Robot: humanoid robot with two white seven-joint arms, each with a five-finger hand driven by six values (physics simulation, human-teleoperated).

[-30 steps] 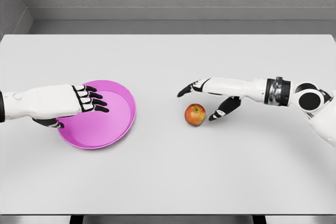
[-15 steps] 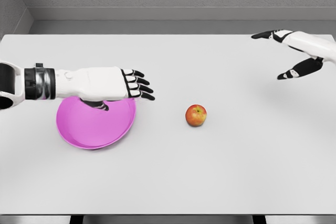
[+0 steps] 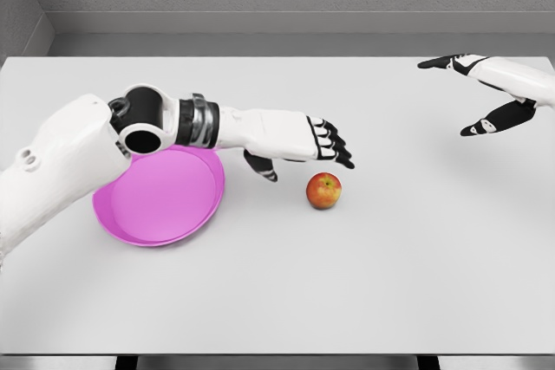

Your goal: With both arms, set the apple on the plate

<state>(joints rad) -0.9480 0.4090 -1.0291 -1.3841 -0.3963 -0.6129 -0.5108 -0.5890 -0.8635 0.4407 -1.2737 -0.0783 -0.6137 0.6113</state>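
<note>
A red and yellow apple (image 3: 323, 190) sits on the white table, right of the pink plate (image 3: 160, 197). My left hand (image 3: 303, 149) reaches out over the table, its fingers spread, just above and left of the apple without touching it. The left forearm crosses above the plate's far rim. My right hand (image 3: 473, 93) hovers far off at the right edge, open and holding nothing.
The white table (image 3: 277, 283) stretches across the view, with a grey wall behind its far edge. Nothing else lies on it.
My left arm has stretched rightward from over the plate to beside the apple. The right hand, which drew back to the far right earlier, has barely moved since. The apple stays put.
</note>
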